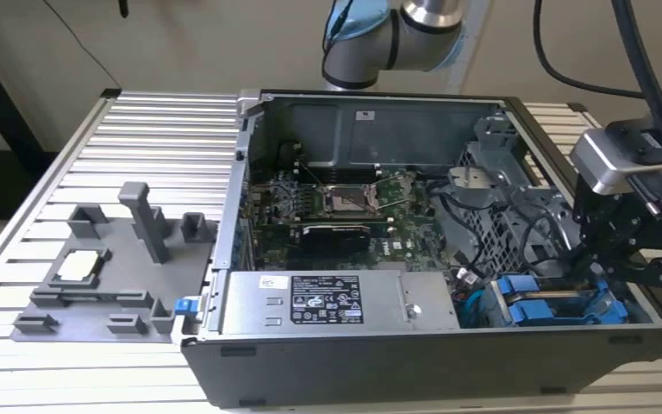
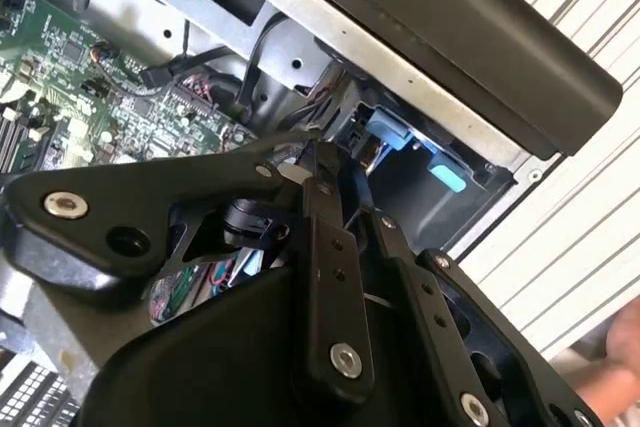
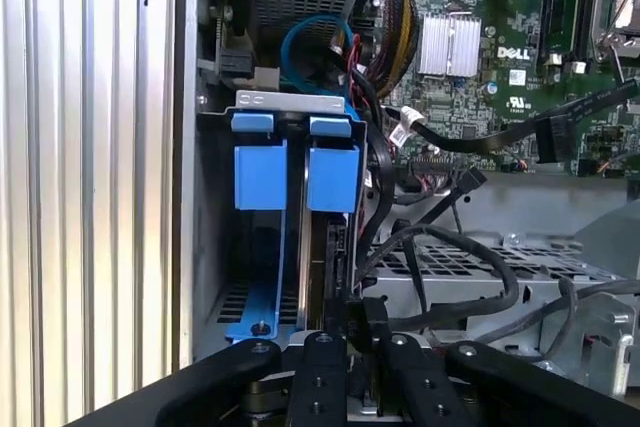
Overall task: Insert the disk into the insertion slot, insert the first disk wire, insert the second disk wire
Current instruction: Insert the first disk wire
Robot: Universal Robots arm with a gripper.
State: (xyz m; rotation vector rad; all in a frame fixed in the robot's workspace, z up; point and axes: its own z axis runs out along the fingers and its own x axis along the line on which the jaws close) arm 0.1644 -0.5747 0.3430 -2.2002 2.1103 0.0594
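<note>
Two blue carrier frames sit side by side in the grey drive cage at the computer case's front right corner. The disk stands in its insertion slot, its blue handle level with the neighbouring one; both handles also show in the second wrist view. My gripper hangs over the cage's rear end, opposite the handles. Its fingers stand close together, shut on a black wire connector held against the disk's back edge. The contact itself is hidden.
A grey labelled power-supply box lies beside the cage, with the motherboard behind it. Loose black cables cross the perforated metal near my fingers. A grey fixture stands on the slatted table at the exterior view's left.
</note>
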